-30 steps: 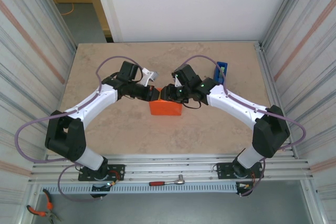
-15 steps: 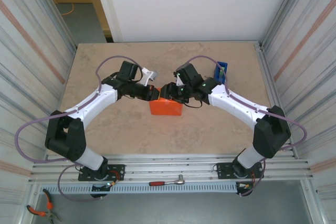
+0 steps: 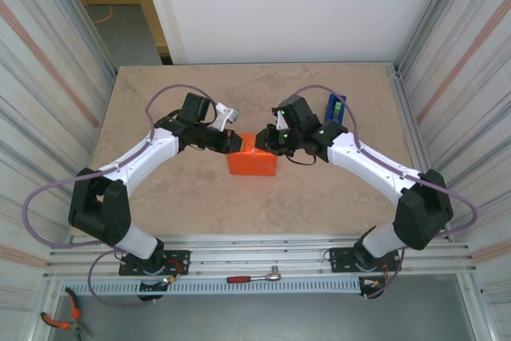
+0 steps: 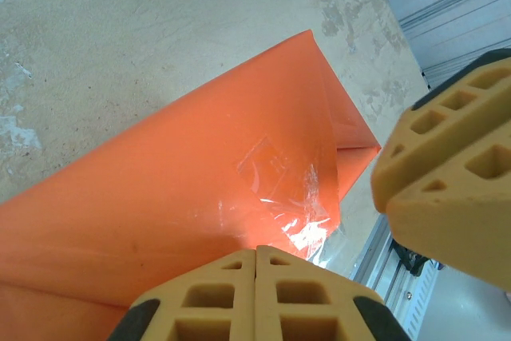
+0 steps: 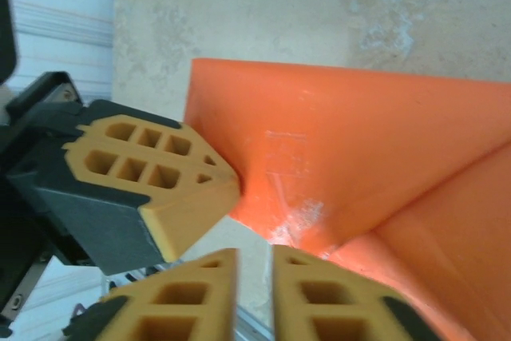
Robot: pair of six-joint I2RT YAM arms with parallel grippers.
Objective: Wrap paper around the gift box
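Left tool [image 3: 232,142] and right tool [image 3: 266,140] meet at the folded paper [image 3: 251,164].
I find the left tool's fingers pressed together, tip touching the paper's far left corner. The right tool shows a narrow slit between its fingers, gripping nothing, just beside the far edge. The orange paper lies closed as a parcel mid-surface [image 3: 160,101], with a clear tape patch [image 4: 279,185] on top. A blue dispenser [image 3: 336,107] stands well apart, far right.
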